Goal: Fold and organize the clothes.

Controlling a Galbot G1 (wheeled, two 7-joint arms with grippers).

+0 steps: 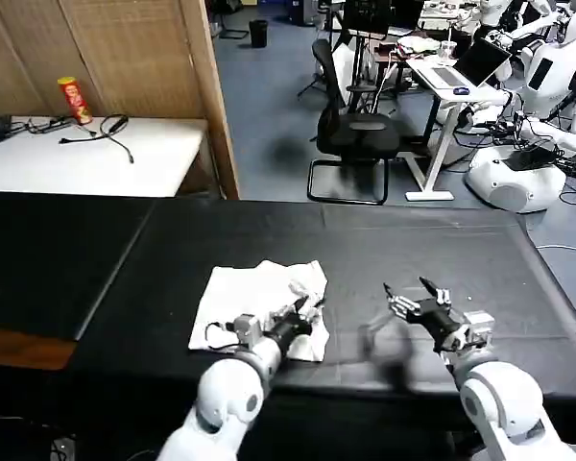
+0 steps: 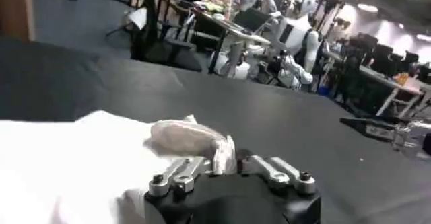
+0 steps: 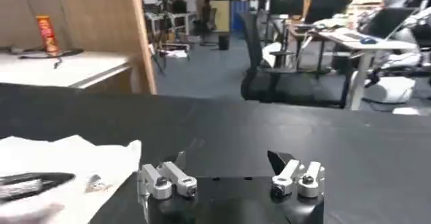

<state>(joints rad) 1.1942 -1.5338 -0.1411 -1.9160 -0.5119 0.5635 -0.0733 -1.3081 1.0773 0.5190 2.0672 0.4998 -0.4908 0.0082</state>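
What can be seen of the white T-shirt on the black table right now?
The T-shirt is white, soft cotton by its look, lying folded into a rough rectangle with a rumpled far right corner on the black table, near the front edge. No print shows. The left gripper is shut on a bunched fold at its right side. The right gripper hovers open, apart from it, to its right.

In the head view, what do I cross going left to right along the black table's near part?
White T-shirt → left gripper, shut on the shirt's right edge → bare black table → right gripper, jaws open, holding nothing.
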